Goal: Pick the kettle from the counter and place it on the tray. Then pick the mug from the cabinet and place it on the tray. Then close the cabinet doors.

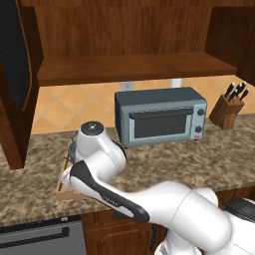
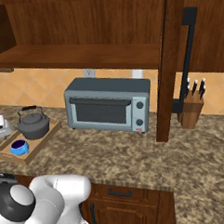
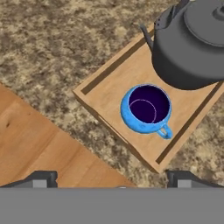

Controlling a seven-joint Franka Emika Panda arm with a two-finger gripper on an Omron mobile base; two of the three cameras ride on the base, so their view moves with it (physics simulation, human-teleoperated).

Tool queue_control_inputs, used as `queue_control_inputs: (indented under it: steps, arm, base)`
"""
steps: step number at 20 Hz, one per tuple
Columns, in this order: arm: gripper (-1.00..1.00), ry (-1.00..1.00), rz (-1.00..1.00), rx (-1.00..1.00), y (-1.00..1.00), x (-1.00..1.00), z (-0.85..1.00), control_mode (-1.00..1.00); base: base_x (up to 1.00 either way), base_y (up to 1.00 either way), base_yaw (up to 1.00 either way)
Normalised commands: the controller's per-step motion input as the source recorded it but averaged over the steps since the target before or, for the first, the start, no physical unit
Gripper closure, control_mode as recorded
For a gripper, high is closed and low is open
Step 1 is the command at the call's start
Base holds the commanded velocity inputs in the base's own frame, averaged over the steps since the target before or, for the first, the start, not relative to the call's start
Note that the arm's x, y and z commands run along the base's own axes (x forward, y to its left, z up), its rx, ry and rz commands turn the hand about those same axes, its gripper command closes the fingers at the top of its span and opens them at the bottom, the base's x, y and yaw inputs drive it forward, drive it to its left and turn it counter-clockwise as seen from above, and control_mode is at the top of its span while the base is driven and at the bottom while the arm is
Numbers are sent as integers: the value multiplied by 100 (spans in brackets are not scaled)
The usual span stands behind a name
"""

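The mug [image 3: 146, 109] stands upright on the tray [image 3: 105, 89], at the centre of the hand view, its handle toward the lower right, and the kettle [image 3: 192, 43] sits on the same tray just beside it at the upper right. In the right base view both are at the left edge, the mug at the near end of the tray and the kettle behind it, on the tray. The gripper [image 3: 113, 179] hangs above them, its two finger tips spread wide at the bottom corners of the hand view with nothing between them. Both placings look done, so the step in hand is probably closing the cabinet doors: one door [image 1: 17, 74] stands swung out at the upper left of the left base view, another [image 2: 169, 64] edge-on at the right of the right base view. The next move calls for lifting clear of the tray and reaching a door to push it shut.
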Motion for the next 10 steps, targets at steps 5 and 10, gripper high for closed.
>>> queue_control_inputs:
  steps: [5,10]
  arm:
    - [-100,-10,0,-4,26,-1,0,-100]
    - [-100,-6,0,-2,15,0,0,-100]
  base:
    - [0,0,0]
    - [0,0,0]
